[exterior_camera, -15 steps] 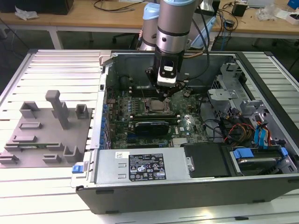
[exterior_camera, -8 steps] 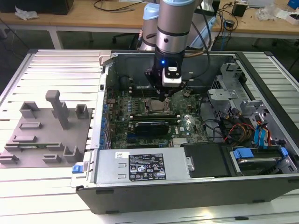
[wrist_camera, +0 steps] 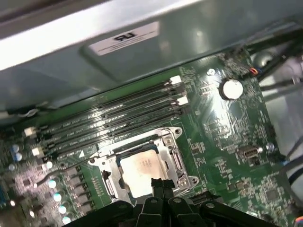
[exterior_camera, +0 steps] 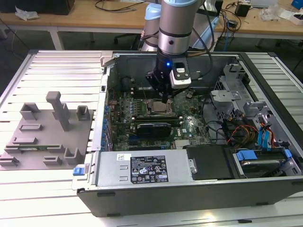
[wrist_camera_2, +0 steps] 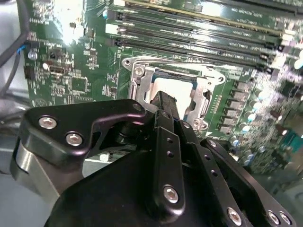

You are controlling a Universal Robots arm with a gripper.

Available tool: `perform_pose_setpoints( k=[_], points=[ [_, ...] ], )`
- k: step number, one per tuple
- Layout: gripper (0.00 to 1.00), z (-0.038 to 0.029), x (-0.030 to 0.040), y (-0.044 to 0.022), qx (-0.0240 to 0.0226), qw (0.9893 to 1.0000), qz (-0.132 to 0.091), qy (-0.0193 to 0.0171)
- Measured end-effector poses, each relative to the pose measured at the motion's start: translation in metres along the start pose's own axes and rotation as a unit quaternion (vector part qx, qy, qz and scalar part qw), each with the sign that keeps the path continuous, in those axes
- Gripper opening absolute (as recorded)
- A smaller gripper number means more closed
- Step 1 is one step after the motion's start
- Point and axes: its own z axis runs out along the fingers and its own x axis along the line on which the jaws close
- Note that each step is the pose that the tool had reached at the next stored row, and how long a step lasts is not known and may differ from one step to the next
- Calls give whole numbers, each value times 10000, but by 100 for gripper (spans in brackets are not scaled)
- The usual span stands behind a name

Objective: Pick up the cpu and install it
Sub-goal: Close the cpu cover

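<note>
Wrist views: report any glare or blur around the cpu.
In the second wrist view, glare whitens the cpu and the gripper hides part of it; in the first wrist view the cpu is evenly lit, with glare on the case wall.

In the exterior view the end effector (exterior_camera: 164, 98) hangs over the open middle of the case (exterior_camera: 189, 198), walled in by the drive cage (exterior_camera: 227, 97) at centre right and the power supply (exterior_camera: 142, 168) below centre. In the first wrist view memory slots (wrist_camera: 113, 111) run just above the socket frame (wrist_camera: 177, 163); the board (wrist_camera: 227, 137) to its right lies low.
</note>
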Motion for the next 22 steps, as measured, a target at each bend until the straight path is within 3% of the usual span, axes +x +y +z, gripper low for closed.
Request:
perform_pose_setpoints(
  k=[3, 5, 7, 8, 13, 15, 16, 17, 22],
  points=[
    [11, 6, 0, 0, -4, 9994, -332, -15],
    [11, 10, 0, 0, -7, 9985, -556, -26],
    [11, 19, 0, 1, -12, 9956, -938, -43],
    [11, 21, 0, 1, -13, 9946, -1033, -48],
    [11, 37, 1, 1, -20, 9869, -1610, -74],
    [11, 43, 1, 2, -23, 9833, -1819, -84],
    [11, 46, 4, 1, -24, 9806, -1959, -90],
    [11, 51, 27, -7, -26, 9794, -2018, -94],
    [11, 73, 118, -35, -26, 9793, -2020, -93]
  ],
)
